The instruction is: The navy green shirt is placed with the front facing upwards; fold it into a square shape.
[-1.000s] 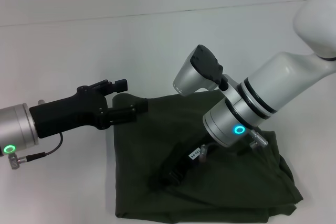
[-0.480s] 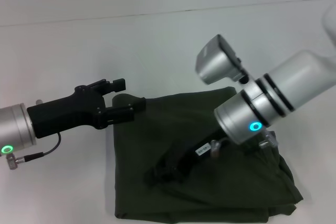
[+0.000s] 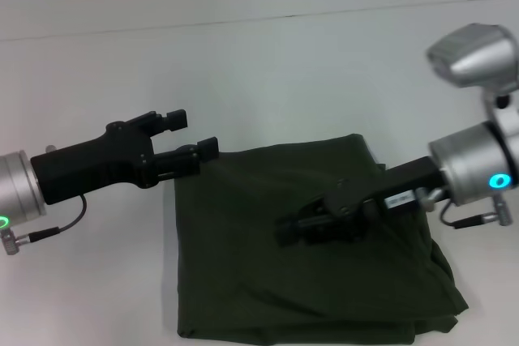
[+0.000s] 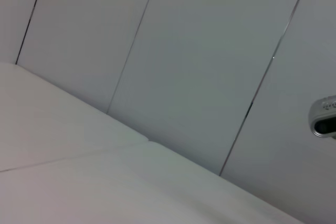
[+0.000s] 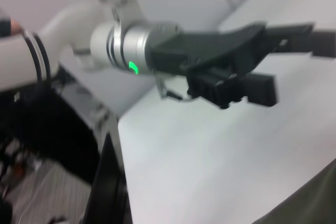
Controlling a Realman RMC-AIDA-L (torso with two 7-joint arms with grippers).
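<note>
Fingers of the left gripper (image 3: 193, 137) stand parted with nothing between them, one black finger (image 3: 177, 119) above and farther back, the other ending just at the far left corner of the navy green shirt (image 3: 243, 281); whether that lower tip touches the cloth cannot be told. Behind them the black gripper body runs back to a silver wrist with a green ring light at the left edge of the head view, a thin cable hanging under it. Over the middle of the shirt, the right gripper (image 3: 293, 226) points toward the left one, its black fingers well above the cloth, but whether they are open or closed cannot be told. Its black body leads back to a silver wrist with a blue-green ring light on the right. From the right wrist view the left gripper (image 5: 294, 61) shows against the white table (image 5: 210, 171), jaws apart, with a corner of the shirt (image 5: 315, 198) at the edge. That shirt lies folded into a roughly square dark green block on the white table (image 3: 97, 281), plain side up, with layered edges along its near side.
</note>
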